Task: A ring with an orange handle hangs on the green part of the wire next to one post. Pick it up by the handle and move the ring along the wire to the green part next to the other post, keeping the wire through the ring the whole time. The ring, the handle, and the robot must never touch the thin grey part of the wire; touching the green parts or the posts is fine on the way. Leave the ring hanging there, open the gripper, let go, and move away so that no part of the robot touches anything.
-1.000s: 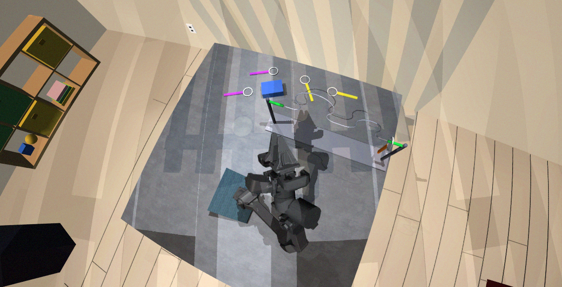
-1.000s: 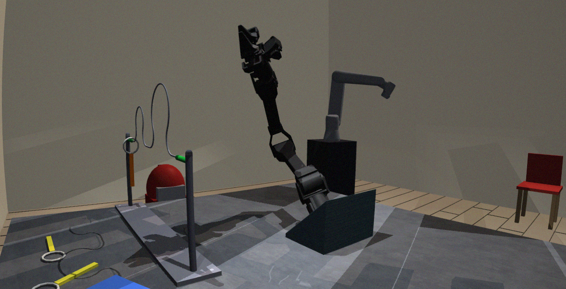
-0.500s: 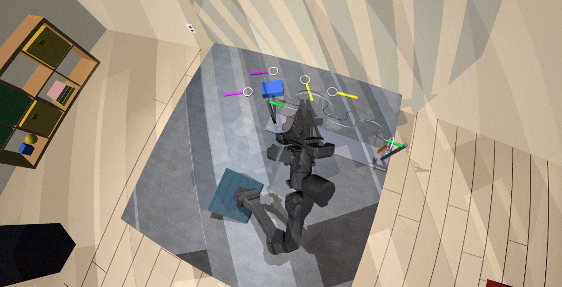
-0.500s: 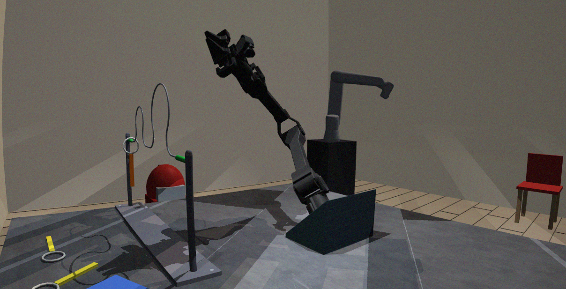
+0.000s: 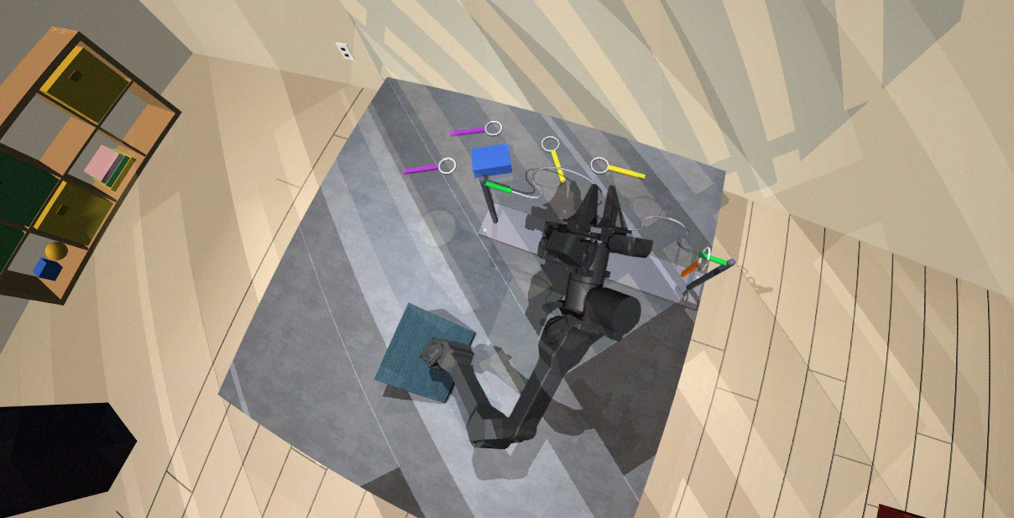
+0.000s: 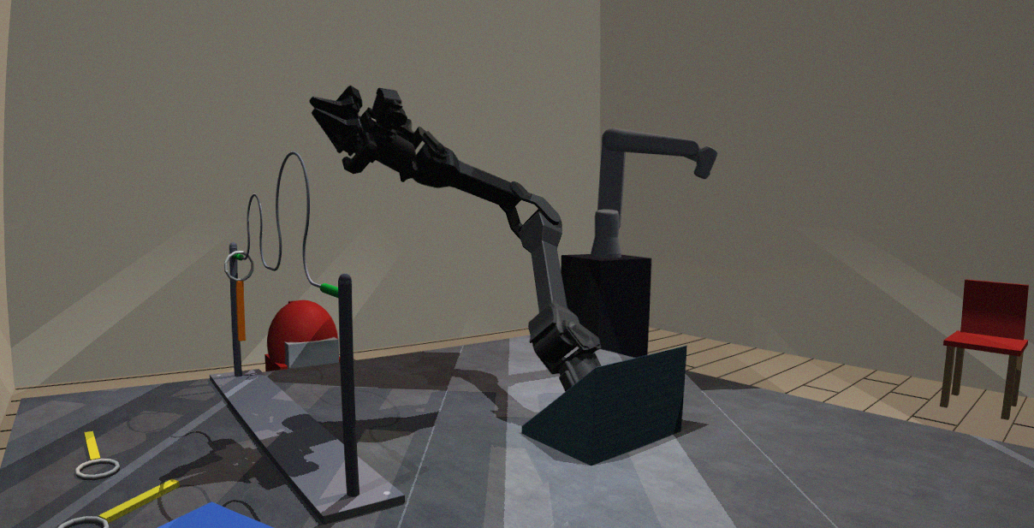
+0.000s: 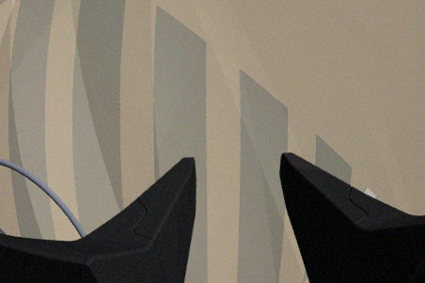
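The ring (image 5: 708, 250) (image 6: 225, 266) hangs on the green part (image 5: 718, 259) beside the far post (image 5: 711, 275) (image 6: 234, 336). Its orange handle (image 5: 689, 269) (image 6: 240, 311) points down. The other green part (image 5: 499, 187) (image 6: 329, 290) meets the near post (image 5: 490, 203) (image 6: 347, 379). The thin grey wire (image 6: 308, 206) (image 7: 56, 201) rises in two humps between them. My gripper (image 5: 602, 189) (image 6: 313, 106) (image 7: 238, 165) is partly open and empty. In the exterior view its tips appear higher than the tall hump; from above the arm hides the middle of the wire.
The base plate (image 5: 510, 227) (image 6: 376, 504) joins the posts. A blue block (image 5: 490, 160) (image 6: 213, 517) lies by the near post. Loose rings with yellow handles (image 5: 626, 170) (image 6: 140, 499) and magenta handles (image 5: 421, 169) lie behind the wire. The arm stands on a teal wedge (image 5: 397, 354) (image 6: 636, 408).
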You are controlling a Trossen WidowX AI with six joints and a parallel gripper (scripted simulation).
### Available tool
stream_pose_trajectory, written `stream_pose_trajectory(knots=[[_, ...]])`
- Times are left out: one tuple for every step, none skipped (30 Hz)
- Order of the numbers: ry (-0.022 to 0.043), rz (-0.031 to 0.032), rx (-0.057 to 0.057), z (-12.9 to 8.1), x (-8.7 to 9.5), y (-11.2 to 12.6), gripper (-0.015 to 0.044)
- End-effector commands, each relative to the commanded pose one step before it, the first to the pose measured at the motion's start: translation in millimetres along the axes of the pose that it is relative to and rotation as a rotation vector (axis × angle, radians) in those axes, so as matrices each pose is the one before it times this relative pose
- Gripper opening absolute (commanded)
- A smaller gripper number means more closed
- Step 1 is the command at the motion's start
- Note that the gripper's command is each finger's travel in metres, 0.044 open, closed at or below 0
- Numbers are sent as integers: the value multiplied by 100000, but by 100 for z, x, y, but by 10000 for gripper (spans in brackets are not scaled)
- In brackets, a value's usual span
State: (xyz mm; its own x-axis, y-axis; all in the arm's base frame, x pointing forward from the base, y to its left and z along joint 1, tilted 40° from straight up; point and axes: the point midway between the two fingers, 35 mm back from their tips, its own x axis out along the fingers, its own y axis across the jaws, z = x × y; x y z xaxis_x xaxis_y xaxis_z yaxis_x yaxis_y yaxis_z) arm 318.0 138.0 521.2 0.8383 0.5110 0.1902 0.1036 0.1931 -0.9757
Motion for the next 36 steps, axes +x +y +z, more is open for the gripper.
stream_pose_trajectory(knots=[[5913,-715,3902,-4062,176,-359,160],[1257,-105,809,-870,22,-91,160],[1257,-113,812,-876,8,-102,160],[1258,-121,815,-883,-7,-112,160],[1259,-129,819,-888,-21,-123,160],[1260,-137,823,-894,-36,-134,160],[1261,-145,827,-899,-51,-144,160],[1262,-153,831,-903,-66,-155,160],[1263,-161,836,-907,-82,-166,160],[1247,-167,829,-899,-96,-174,160],[1254,-176,838,-907,-112,-186,160],[1255,-184,843,-910,-127,-197,160],[1255,-193,849,-912,-143,-207,160],[1256,-201,854,-914,-159,-218,160],[1257,-210,860,-916,-175,-229,160],[1258,-219,866,-917,-192,-239,160],[1251,-220,879,-918,-204,-247,160],[1040,-37,1065,-918,-117,-179,160],[997,-45,1030,-883,-129,-183,160],[839,-45,873,-744,-122,-163,160],[544,180,869,-681,-14,-73,160],[580,292,1086,-829,6,-65,160],[653,315,1233,-936,-16,-84,160],[662,305,1263,-953,-40,-96,160],[666,292,1283,-962,-64,-108,160],[669,279,1303,-969,-88,-120,160],[671,265,1322,-976,-113,-132,160],[640,287,1350,-982,-121,-130,160],[611,305,1378,-989,-131,-129,160],[612,289,1398,-994,-157,-140,160],[612,274,1418,-999,-184,-151,160],[612,257,1437,-1002,-210,-162,160],[583,273,1461,-1007,-222,-161,160],[1011,503,2304,-1242,-300,-114,160],[1107,502,2600,-1377,-372,-150,160],[1090,445,2650,-1376,-413,-177,160]])
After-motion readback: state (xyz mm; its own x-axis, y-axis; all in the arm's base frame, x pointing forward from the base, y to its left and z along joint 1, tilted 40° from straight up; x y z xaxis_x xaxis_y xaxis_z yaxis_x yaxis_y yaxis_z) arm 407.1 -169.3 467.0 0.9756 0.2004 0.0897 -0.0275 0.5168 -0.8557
